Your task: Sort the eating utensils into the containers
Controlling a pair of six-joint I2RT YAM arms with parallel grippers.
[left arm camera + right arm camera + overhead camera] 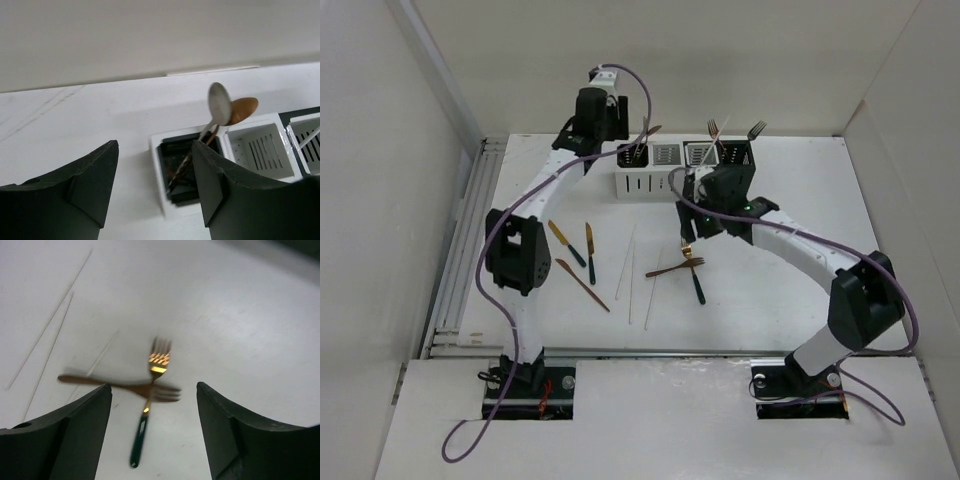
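The containers are a white box point(642, 183) and a black box point(738, 157) in a row at the back. My left gripper point(613, 140) is open and empty above the leftmost, dark-lined compartment point(180, 165), where a silver spoon point(220, 101) and a copper spoon point(243, 109) stand. My right gripper point(692, 226) is open and empty, hovering over a gold fork with a dark handle point(141, 426) that crosses a copper fork point(107, 383). In the wrist views both the left gripper point(155, 150) and the right gripper point(152, 387) show jaws wide apart.
Two gold dark-handled knives point(566, 243) point(590, 253), a copper knife point(583, 286) and thin white chopsticks point(625, 262) lie left of the forks. Two forks point(713, 129) point(757, 129) stand in the black box. High white walls enclose the table.
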